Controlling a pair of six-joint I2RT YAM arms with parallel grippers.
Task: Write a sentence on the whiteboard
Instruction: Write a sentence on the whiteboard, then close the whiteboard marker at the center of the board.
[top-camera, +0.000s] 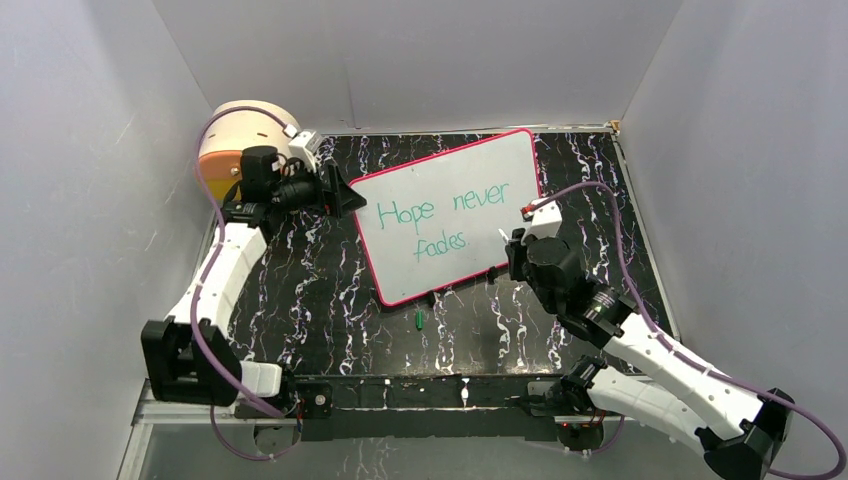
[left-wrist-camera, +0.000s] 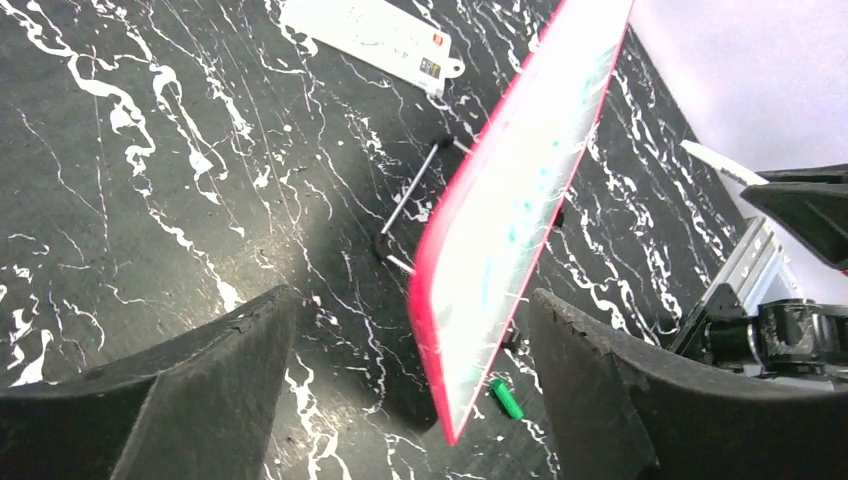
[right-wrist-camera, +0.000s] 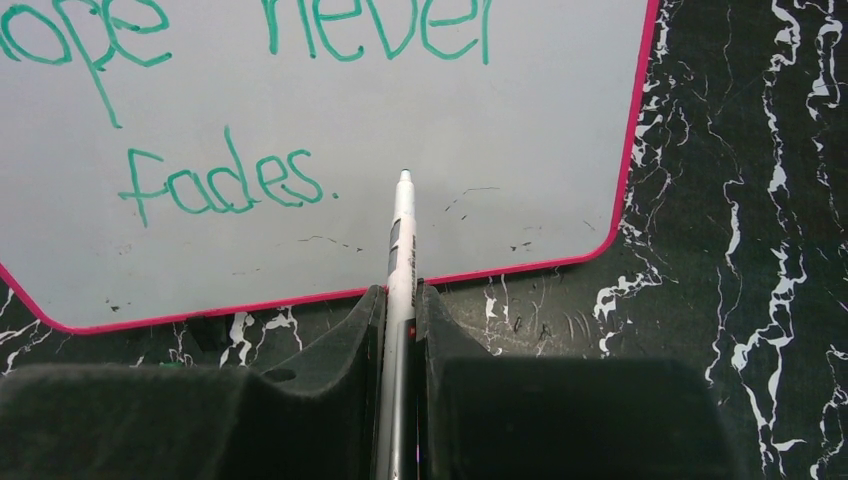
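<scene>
Black marbled tabletop (top-camera: 300, 290): pink-rimmed whiteboard (top-camera: 470, 225), centre frame, straddled by wide-open left gripper (left-wrist-camera: 410, 295), could be toppled if brushed; white pen (right-wrist-camera: 400, 230) clamped in right gripper (right-wrist-camera: 400, 295)

The left arm (top-camera: 225, 265) and the right arm (top-camera: 680, 375) look alike — smooth white shell links joined by chunky black motor housings at each joint. A thin lilac cable (top-camera: 200, 350) trails along each arm. The jaws are matte black wedges with rough, grainy inner faces. A white camera block (top-camera: 540, 215) caps the right wrist.
</scene>
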